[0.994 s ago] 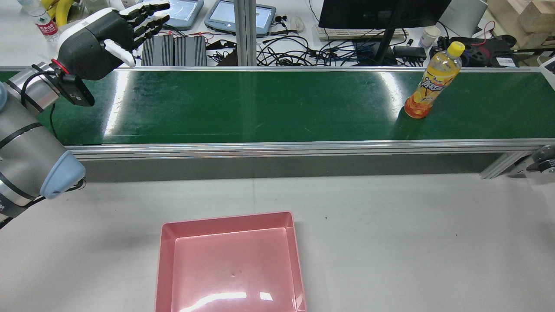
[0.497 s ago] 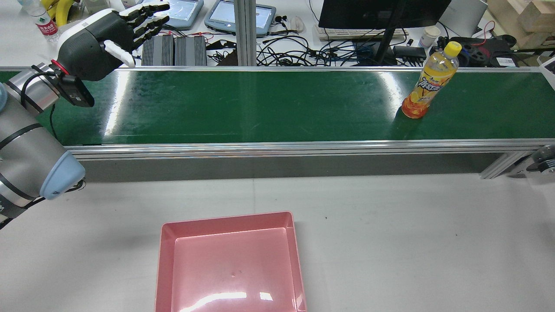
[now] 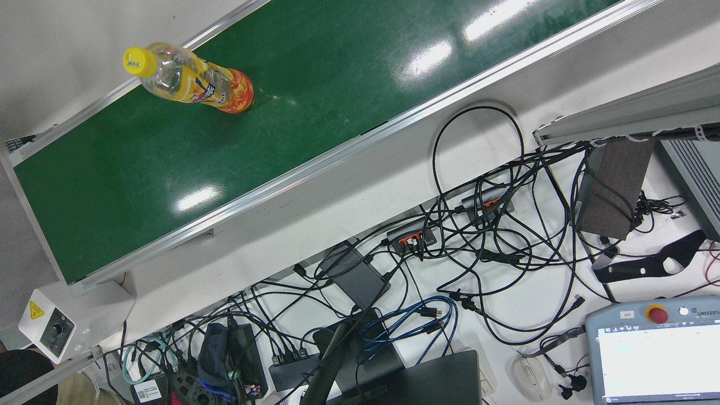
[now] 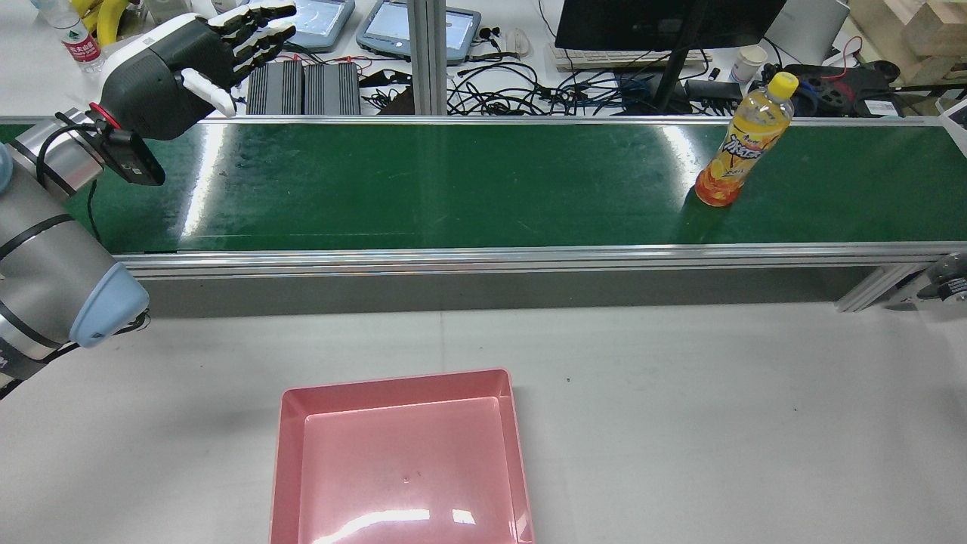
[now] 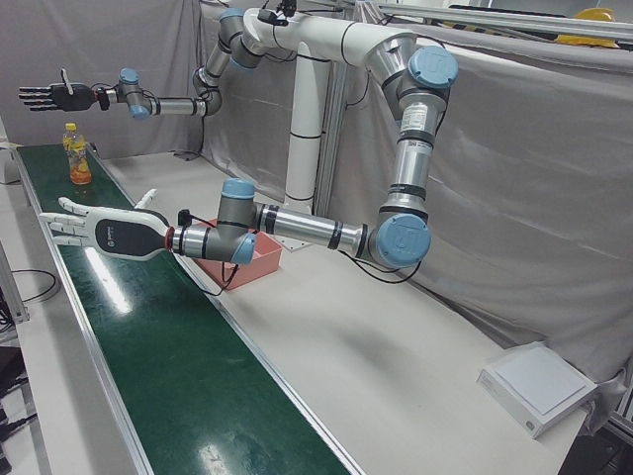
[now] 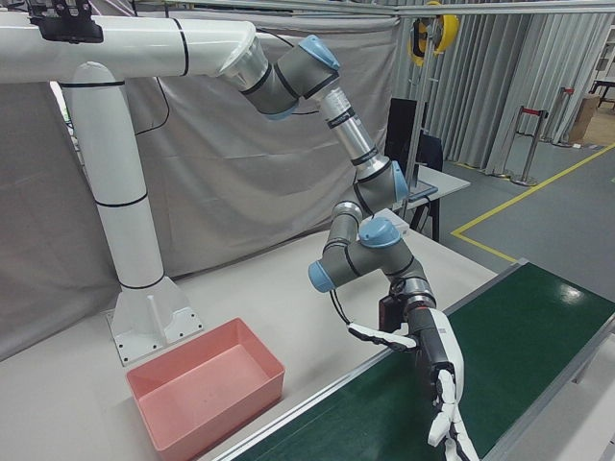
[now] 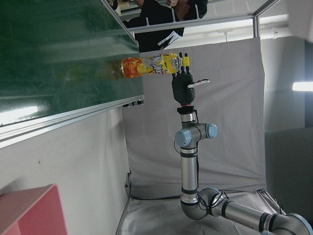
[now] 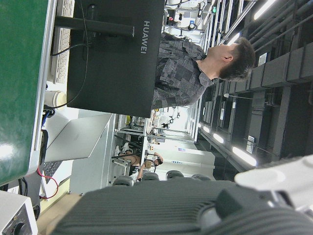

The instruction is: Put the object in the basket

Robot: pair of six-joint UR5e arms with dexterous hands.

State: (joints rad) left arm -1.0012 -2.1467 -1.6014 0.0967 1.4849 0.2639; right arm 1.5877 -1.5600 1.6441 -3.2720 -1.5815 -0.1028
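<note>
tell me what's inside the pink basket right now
Nothing: the pink basket shows only its bare glossy floor with light glare. The orange drink bottle stands upright on the green conveyor belt. The basket's nearest edge is cut off by the rear view.

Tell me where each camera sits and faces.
Front view: overhead, on belt and bottle; no arm.
Rear view: high behind, over basket and belt; left hand.
Left-front view: belt's end, looking along it; both hands.
Right-front view: corner, toward basket; one arm.
Left hand view: sideways, toward bottle, right hand.
Right hand view: sideways, toward monitor.
Front and rear share the bottle.
</note>
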